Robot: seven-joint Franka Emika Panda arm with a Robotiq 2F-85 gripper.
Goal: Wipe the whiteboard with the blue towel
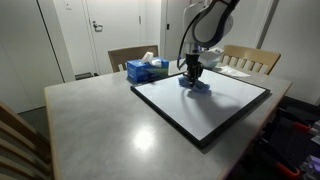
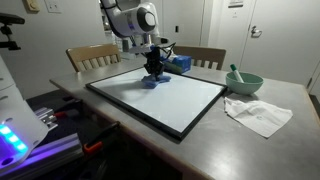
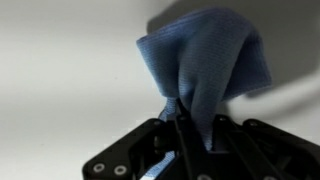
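A black-framed whiteboard [image 1: 215, 100] [image 2: 170, 98] lies flat on the grey table. My gripper [image 1: 191, 73] [image 2: 152, 70] stands upright over the board's far end, shut on the blue towel [image 1: 195, 85] [image 2: 152, 82]. The towel's lower part rests bunched on the board surface. In the wrist view the blue towel [image 3: 205, 65] spreads out over the white board from between my black fingers [image 3: 190, 125], which pinch a fold of it.
A blue tissue box [image 1: 147, 70] [image 2: 179, 63] sits just beyond the board's far edge. A green bowl with a marker [image 2: 243, 82] and a crumpled white cloth [image 2: 258, 114] lie beside the board. Wooden chairs [image 1: 131, 57] [image 2: 92, 56] stand behind the table.
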